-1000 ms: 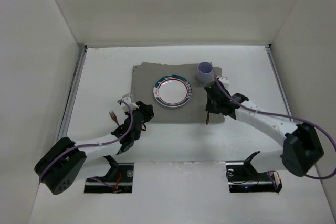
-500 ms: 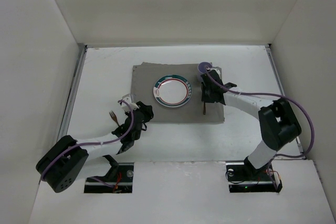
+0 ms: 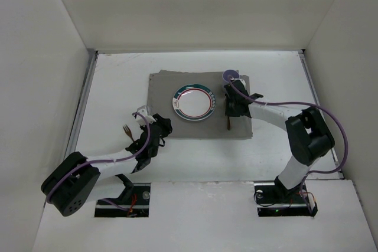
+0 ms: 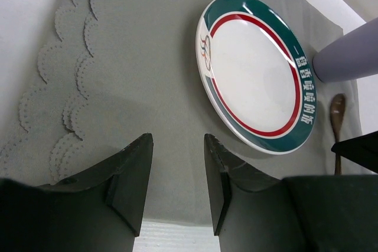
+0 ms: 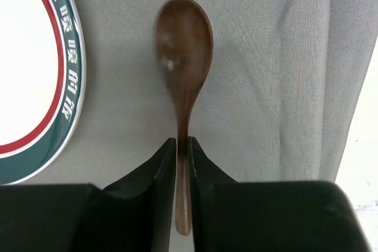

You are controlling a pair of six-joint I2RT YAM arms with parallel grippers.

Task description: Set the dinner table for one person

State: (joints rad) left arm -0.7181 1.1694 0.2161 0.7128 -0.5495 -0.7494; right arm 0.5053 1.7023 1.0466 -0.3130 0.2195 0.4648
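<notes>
The bench (image 3: 118,81) fills the floor of the top view, with metal rails along its left and right edges. A grey mat (image 4: 136,75) lies on it, centred and nearer the far edge than the near one. The setting is built on this mat: a plate (image 4: 260,69) sits in the middle and a purple cup (image 3: 230,77) stands at the mat's far right corner.

The right hand (image 5: 182,143) brings a brown spoon (image 5: 183,45) just beside the plate, on the side toward the bench's right edge. The spoon's bowl points to the far edge, which looks like the usual cutlery spot. This hand is clamped narrowly on the spoon's handle. I cannot tell whether the spoon touches the mat.

The left hand (image 4: 177,146) hovers over the mat's near left corner, fingers parted and holding nothing. A fork (image 3: 126,130) lies on the bare bench toward the left edge, probably its next pick.
</notes>
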